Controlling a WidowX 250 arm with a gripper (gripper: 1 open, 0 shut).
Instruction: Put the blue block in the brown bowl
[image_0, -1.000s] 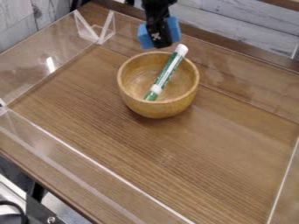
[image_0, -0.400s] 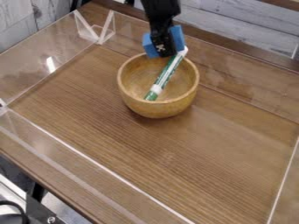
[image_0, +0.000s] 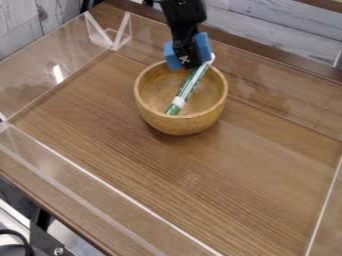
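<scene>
The blue block hangs just above the far rim of the brown bowl, held at the tip of my black gripper, which comes down from the top of the view. The fingers are shut on the block and partly cover it. The bowl is round, light wood, and sits in the far middle of the table. Inside it a green-and-white tube leans against the far right wall, its top end right under the block.
Clear plastic walls fence the wooden tabletop on all sides. A clear plastic stand sits at the far left. A pale wall runs along the back right.
</scene>
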